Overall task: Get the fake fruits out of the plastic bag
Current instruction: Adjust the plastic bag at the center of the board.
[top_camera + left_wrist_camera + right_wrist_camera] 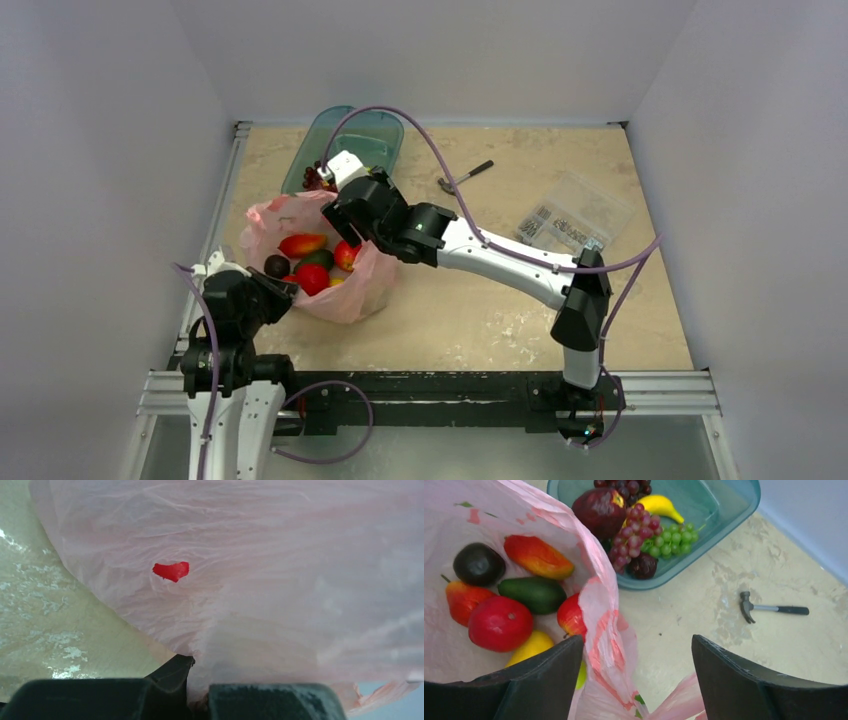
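The pink plastic bag (345, 298) lies open at the table's left, holding several fake fruits: a red-orange mango (538, 556), a green avocado (531, 594), a dark avocado (479, 564), a red apple (500, 623) and a yellow fruit (531, 647). My left gripper (285, 290) is shut on the bag's near-left edge; the pink film (280, 580) fills its wrist view, pinched at the jaws (197, 682). My right gripper (638, 645) is open over the bag's right rim (596, 587). One of its fingers (549, 680) is inside the bag and the other is outside.
A teal tray (375, 130) behind the bag holds grapes (639, 535), a banana (664, 507) and a dark red fruit (599, 510). A small hammer (465, 176) lies right of the tray. A clear box of small parts (575, 220) lies at the right.
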Robot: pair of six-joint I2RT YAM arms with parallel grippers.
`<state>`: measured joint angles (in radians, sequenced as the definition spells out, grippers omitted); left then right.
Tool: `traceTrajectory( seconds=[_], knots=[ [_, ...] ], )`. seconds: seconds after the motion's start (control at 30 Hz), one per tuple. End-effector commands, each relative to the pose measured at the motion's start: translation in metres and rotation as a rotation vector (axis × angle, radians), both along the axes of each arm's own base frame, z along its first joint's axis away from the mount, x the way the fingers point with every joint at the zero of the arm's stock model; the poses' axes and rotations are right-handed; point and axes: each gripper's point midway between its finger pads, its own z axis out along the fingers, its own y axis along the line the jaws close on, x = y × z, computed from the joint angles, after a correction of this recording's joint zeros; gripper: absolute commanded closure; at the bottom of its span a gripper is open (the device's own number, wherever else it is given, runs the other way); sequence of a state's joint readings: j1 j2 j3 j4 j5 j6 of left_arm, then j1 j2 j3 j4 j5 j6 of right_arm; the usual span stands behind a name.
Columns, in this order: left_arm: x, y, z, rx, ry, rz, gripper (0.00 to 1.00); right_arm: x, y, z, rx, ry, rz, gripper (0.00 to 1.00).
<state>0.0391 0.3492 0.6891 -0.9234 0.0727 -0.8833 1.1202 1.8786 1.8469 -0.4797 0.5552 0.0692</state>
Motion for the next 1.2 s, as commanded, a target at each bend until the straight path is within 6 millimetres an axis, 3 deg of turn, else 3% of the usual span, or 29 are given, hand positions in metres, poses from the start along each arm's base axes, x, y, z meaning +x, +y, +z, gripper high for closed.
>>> traceTrajectory(
  seconds=[0.0, 0.17, 0.23, 0.3, 0.4, 0.5, 0.67, 0.8, 0.9, 1.03, 1.17],
  knots=[
    [0.004, -0.012, 0.003, -0.067, -0.046, -0.031, 1.00, -0.030, -0.006, 0.013, 0.001, 0.050, 0.007, 0.18],
    [0.000, -0.016, 0.004, -0.050, -0.034, -0.078, 1.00, -0.078, 0.009, 0.054, 0.003, -0.042, 0.083, 0.12],
    [-0.005, -0.015, 0.005, -0.041, -0.004, -0.083, 1.00, -0.092, 0.020, 0.057, 0.046, -0.008, 0.137, 0.12],
    [-0.012, -0.014, 0.003, -0.033, 0.042, -0.081, 0.83, -0.103, 0.032, 0.052, 0.100, 0.033, 0.196, 0.13],
    [-0.021, -0.016, 0.007, -0.018, 0.074, -0.111, 0.41, -0.109, 0.039, 0.046, 0.148, 0.051, 0.233, 0.17],
    [-0.034, -0.014, 0.017, 0.019, 0.115, -0.131, 0.23, -0.117, 0.050, 0.044, 0.182, 0.070, 0.286, 0.17],
    [-0.054, 0.013, 0.039, 0.132, 0.120, -0.023, 0.20, -0.132, 0.070, 0.034, 0.200, 0.112, 0.371, 0.16],
    [-0.061, 0.027, 0.073, 0.277, -0.046, -0.024, 0.26, -0.147, 0.086, 0.018, 0.268, 0.166, 0.445, 0.39],
    [-0.061, 0.032, 0.094, 0.388, -0.177, -0.054, 0.27, -0.157, 0.095, -0.010, 0.308, 0.232, 0.472, 0.50],
    [-0.059, 0.055, 0.100, 0.535, -0.151, -0.023, 0.21, -0.163, 0.095, -0.057, 0.289, 0.314, 0.443, 0.56],
    [-0.047, 0.059, 0.118, 0.655, -0.186, -0.086, 0.18, -0.171, 0.088, -0.082, 0.268, 0.374, 0.441, 0.59]
  ],
)
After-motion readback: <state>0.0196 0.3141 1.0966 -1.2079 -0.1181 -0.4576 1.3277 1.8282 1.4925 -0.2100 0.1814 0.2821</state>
